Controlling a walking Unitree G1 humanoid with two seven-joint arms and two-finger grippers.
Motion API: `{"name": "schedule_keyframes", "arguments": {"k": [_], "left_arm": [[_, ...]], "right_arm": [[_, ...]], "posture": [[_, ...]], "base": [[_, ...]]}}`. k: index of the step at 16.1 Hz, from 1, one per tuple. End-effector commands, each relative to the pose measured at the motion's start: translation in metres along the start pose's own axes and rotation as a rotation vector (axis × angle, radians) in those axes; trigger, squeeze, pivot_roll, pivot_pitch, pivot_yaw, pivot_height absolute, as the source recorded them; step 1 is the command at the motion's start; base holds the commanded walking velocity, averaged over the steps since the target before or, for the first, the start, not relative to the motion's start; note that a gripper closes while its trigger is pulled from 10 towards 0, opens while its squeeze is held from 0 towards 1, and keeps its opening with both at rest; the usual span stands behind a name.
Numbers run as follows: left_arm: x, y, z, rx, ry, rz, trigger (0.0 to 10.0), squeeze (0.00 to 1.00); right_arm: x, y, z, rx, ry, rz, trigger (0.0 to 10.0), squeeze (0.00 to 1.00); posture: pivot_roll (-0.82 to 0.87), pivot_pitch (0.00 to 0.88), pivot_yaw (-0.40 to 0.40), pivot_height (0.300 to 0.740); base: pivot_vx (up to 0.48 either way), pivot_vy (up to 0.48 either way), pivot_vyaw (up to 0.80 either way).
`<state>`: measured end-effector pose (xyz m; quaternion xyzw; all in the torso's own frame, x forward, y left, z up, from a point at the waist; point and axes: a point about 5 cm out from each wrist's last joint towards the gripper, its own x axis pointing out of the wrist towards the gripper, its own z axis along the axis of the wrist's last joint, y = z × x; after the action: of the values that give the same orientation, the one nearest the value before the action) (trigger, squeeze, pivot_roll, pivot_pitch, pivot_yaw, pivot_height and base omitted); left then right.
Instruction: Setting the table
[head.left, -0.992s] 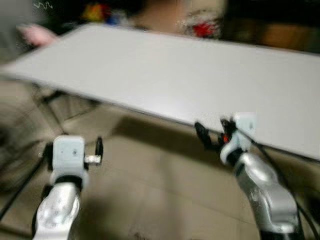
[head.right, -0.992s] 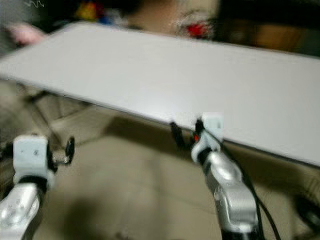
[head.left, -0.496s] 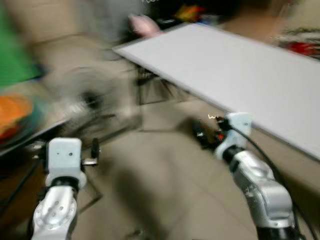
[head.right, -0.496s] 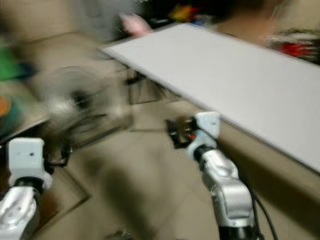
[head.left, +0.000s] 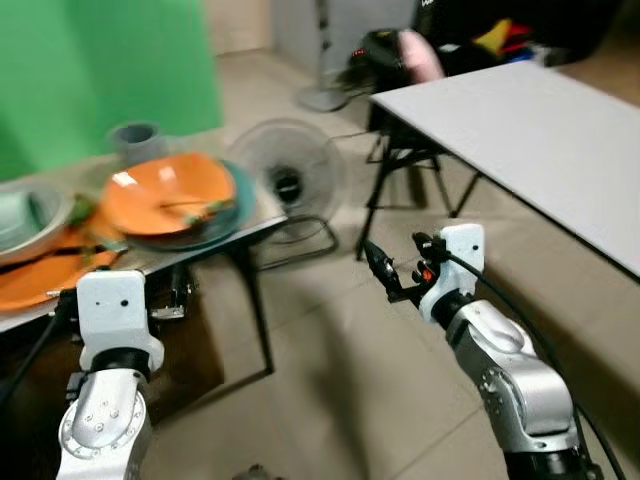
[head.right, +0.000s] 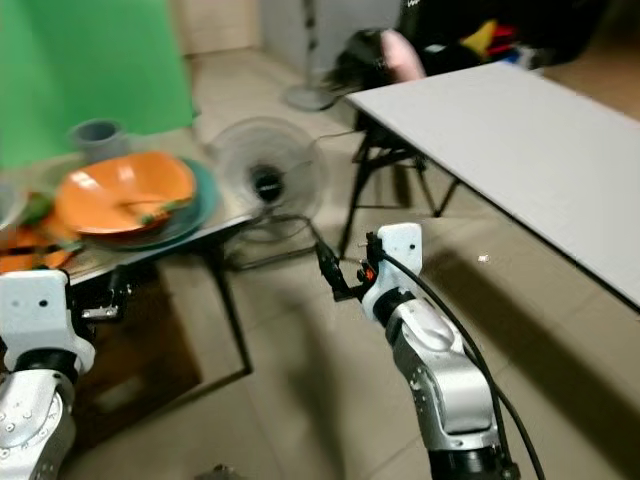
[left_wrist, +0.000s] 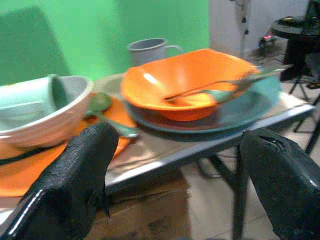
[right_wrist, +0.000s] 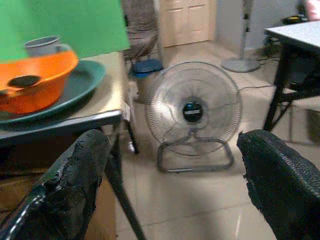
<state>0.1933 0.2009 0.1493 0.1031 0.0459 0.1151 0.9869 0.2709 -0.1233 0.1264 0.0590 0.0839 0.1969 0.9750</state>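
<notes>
A low side table (head.left: 252, 231) at my left carries the dishes. An orange bowl (head.left: 165, 195) with a utensil (left_wrist: 220, 89) in it sits on a teal plate (head.left: 236, 196). Behind them stands a grey mug (head.left: 135, 140). A white bowl (head.left: 25, 215) with a pale green cup (left_wrist: 30, 95) inside rests on an orange mat (head.left: 40, 280), beside a green spoon (left_wrist: 100, 102). My left gripper (head.left: 178, 300) is open, just in front of that table's edge. My right gripper (head.left: 385, 270) is open over the floor, empty. The bare white table (head.left: 530, 120) stretches along the right.
A floor fan (head.left: 285, 180) stands between the two tables, with a second fan's base (head.left: 320, 98) further back. The white table's black legs (head.left: 400, 190) are near my right gripper. Bags and clutter (head.left: 410, 50) lie behind it. A green screen (head.left: 110, 60) backs the side table.
The whole view has swung left: the white table slid to the right and the side table with dishes and the fan came into sight. Both arms keep their pose.
</notes>
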Motion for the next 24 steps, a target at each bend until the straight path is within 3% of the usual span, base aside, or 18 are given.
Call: {"name": "schedule_keyframes", "arguments": {"k": [1,7,11,14,18,20,24], "left_arm": [[-0.003,0.004,0.005,0.005,-0.023,0.007,10.0,0.0],[-0.001,0.005,0.01,0.049,-0.042,-0.018,10.0,0.0],[0.0,0.004,0.012,0.066,-0.053,-0.034,10.0,0.0],[-0.004,0.001,0.019,0.091,-0.076,-0.058,10.0,0.0],[-0.007,-0.005,0.025,0.135,-0.098,-0.125,10.0,0.0],[-0.006,-0.009,0.03,0.15,-0.114,-0.156,10.0,0.0],[0.001,-0.006,0.04,0.114,-0.129,-0.134,10.0,0.0]], "right_arm": [[0.003,0.002,0.004,-0.014,-0.022,0.016,10.0,0.0],[0.011,0.0,0.009,-0.008,-0.026,0.045,10.0,0.0],[0.015,0.007,0.015,-0.039,-0.033,0.142,10.0,0.0],[0.016,0.017,0.019,-0.067,-0.023,0.265,10.0,0.0],[0.018,0.018,0.032,-0.073,-0.037,0.363,10.0,0.0],[0.023,0.015,0.042,-0.091,-0.06,0.361,10.0,0.0],[0.032,0.0,0.043,-0.042,-0.087,0.202,10.0,0.0]], "posture": [[0.01,0.0,-0.017,0.74],[0.02,0.0,-0.003,0.74],[0.03,0.0,-0.005,0.74],[0.04,0.0,-0.019,0.74],[0.05,0.0,-0.023,0.74],[0.05,0.0,-0.023,0.74],[0.05,0.0,-0.025,0.74]], "base": [[0.39,0.0,0.8],[0.401,0.0,0.27],[0.404,0.0,0.0],[0.395,0.0,0.77],[0.371,0.0,0.6],[0.334,0.0,0.0],[0.329,0.0,0.0]]}}
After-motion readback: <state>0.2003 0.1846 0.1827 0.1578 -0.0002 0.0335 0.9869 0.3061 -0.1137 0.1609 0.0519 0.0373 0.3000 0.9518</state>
